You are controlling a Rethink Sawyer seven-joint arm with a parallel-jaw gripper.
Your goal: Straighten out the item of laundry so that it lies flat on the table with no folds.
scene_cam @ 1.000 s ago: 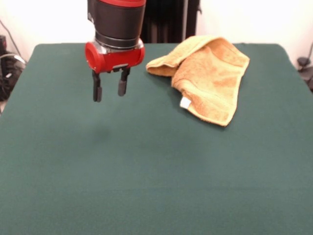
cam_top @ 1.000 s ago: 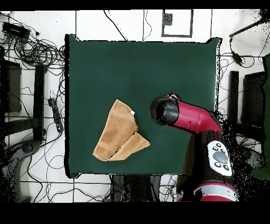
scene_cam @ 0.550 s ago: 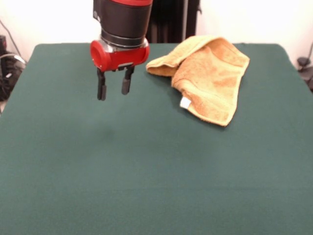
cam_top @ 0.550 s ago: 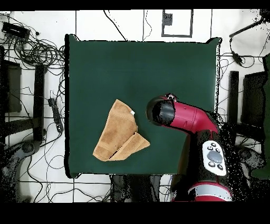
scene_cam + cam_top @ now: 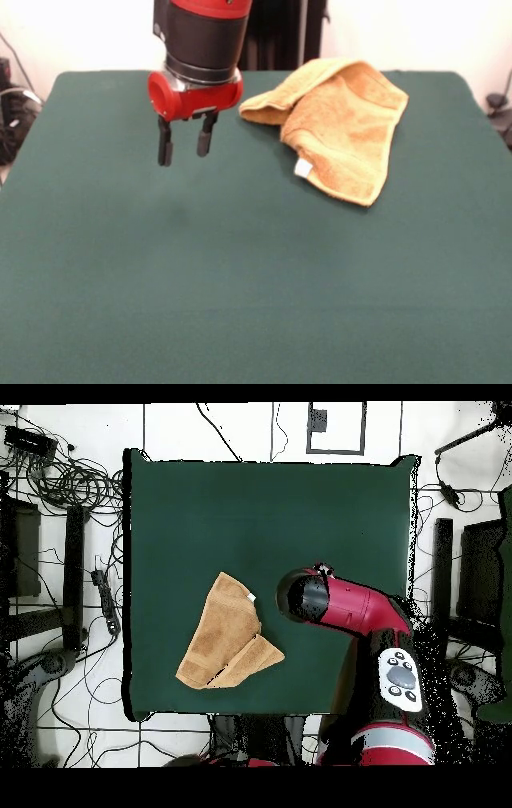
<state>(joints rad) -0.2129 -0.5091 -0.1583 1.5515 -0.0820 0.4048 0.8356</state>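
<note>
Front view, left to right: hand (image 5: 184, 144) hangs above bare tabletop (image 5: 240, 280), fingers apart, holding nothing. Towel (image 5: 340, 128) lies to its right near the far edge, folded over itself, white tag (image 5: 303, 167) on near side. Nearest towel part is the folded corner just right of the hand, apart.

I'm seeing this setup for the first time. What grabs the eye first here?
The orange-yellow towel stands out, lying folded over itself near the far right of the dark green table. Beside it, apart from the cloth, the red and black arm's gripper hangs open above bare felt, holding nothing.
</note>
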